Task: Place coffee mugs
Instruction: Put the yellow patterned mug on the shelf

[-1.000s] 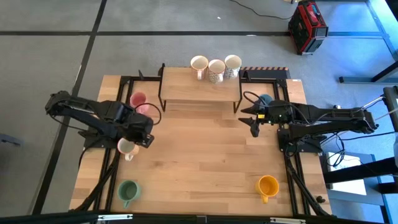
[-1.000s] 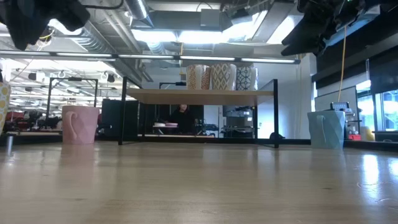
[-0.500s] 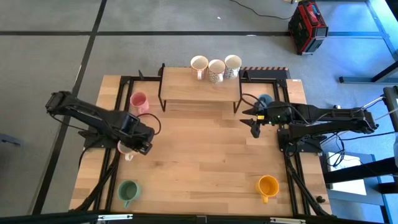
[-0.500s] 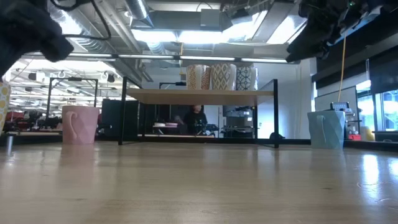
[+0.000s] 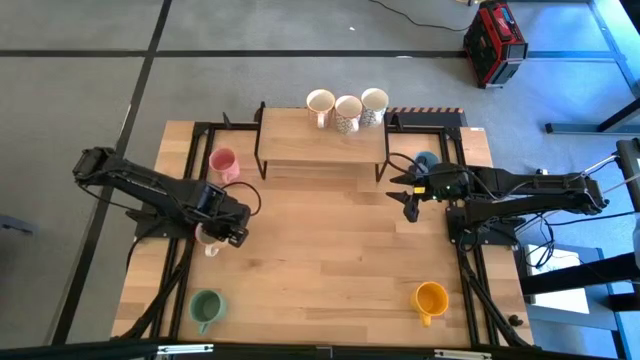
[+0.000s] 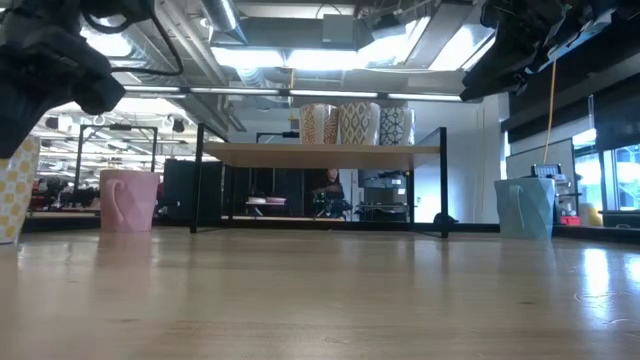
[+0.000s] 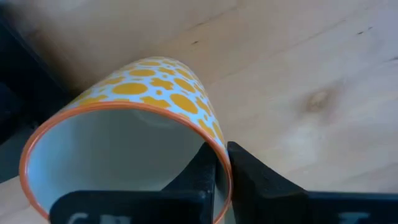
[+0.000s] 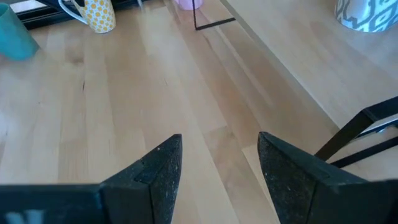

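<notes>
An orange-yellow patterned mug [image 7: 149, 93] stands on the table's left part, also at the low view's left edge [image 6: 15, 190]. My left gripper [image 5: 222, 228] is over it, shut on its rim. My right gripper [image 5: 408, 203] hangs open above the table, near the right front leg of the shelf [image 5: 320, 140], with nothing between its fingers [image 8: 217, 149]. Three cream mugs [image 5: 347, 110] stand on the shelf's far edge. On the table stand a pink mug [image 5: 222, 163], a light blue one [image 5: 427, 160], a green one [image 5: 206, 307] and an orange one [image 5: 431, 299]. My left gripper pinches the mug's wall at the rim [image 7: 219, 163], one finger inside the mug and one outside. The fingers come from above, pointing down. The mug stands on the table with its mouth up.
The black-framed wooden shelf stands at the table's far middle. Black frame rails [image 5: 175, 270] run along the table's left and right sides. Bare wood [image 5: 320, 250] lies between the two arms. A person shows far off in the room [image 6: 325, 190].
My left gripper has come down onto the patterned mug and shut on its rim. The mug has shifted a little farther into the low view and stays on the table.
</notes>
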Robot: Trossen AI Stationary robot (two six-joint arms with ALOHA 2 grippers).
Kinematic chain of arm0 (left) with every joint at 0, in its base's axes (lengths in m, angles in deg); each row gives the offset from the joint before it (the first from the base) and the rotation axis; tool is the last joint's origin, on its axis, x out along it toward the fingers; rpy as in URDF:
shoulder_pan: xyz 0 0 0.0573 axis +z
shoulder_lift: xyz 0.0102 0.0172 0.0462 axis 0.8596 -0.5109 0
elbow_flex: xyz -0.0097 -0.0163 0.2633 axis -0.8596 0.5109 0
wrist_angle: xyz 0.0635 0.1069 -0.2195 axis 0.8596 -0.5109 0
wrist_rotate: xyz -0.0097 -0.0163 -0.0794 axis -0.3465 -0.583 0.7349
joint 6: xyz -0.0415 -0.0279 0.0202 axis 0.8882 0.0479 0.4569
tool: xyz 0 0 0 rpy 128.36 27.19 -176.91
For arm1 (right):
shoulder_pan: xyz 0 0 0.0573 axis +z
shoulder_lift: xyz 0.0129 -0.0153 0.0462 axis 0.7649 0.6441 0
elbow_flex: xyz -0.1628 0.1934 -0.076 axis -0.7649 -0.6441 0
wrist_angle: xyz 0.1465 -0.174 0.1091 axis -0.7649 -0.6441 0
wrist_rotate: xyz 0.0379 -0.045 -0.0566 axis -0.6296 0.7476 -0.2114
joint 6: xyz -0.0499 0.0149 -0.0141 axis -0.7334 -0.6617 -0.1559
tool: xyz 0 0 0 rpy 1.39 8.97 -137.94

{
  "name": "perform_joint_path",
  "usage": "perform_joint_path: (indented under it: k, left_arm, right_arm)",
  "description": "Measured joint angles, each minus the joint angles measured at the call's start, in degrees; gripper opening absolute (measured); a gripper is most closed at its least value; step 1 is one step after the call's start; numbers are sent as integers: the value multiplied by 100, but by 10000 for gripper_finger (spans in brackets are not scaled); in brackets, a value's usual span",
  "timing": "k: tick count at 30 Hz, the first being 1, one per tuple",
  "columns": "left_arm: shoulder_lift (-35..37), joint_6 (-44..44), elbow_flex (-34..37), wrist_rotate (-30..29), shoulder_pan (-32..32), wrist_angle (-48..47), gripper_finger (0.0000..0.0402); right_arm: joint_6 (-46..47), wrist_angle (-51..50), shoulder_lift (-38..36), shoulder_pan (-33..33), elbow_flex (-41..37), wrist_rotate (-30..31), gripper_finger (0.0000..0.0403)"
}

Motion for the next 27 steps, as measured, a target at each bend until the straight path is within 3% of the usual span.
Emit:
perform_joint_path:
  k: [9,18,27]
  left_arm:
    - [-540,-144,-826,-623,60,121,15]
    - [-2054,-1161,-2122,-616,568,80,14]
    - [-3333,-2036,-2970,-424,1036,128,18]
  right_arm:
    - [0,4,0,0,0,1,199]
    - [3,9,2,-2,0,1,199]
    - [5,4,2,0,0,1,199]
